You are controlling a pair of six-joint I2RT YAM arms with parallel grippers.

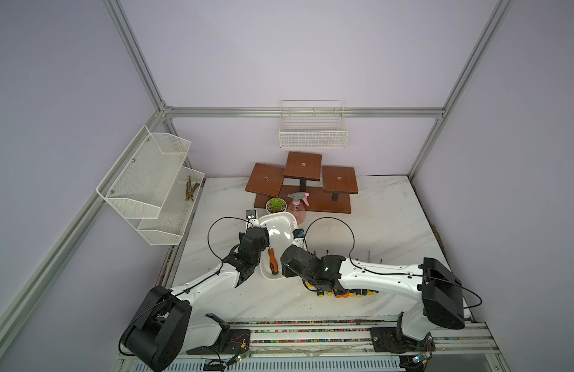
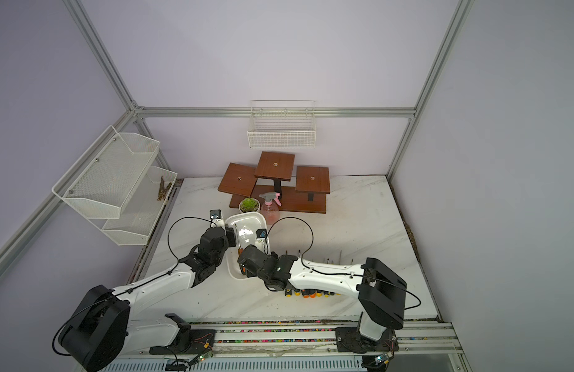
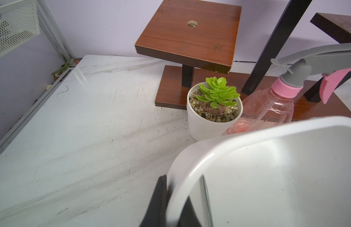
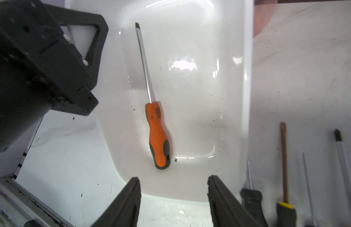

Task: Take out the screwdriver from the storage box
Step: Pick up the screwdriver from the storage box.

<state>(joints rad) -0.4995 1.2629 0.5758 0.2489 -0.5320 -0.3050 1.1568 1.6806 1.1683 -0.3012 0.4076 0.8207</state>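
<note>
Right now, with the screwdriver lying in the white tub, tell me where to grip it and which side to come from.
Grip the screwdriver at the waist of its orange handle, bringing the right gripper straight down from above, jaws across its width. It lies flat on the storage box floor, and the shaft is thin and hugs that floor.

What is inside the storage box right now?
In the storage box, one screwdriver lies flat on the floor, amid dark specks. The left gripper, clamped on its rim, hides a strip of one wall.
</note>
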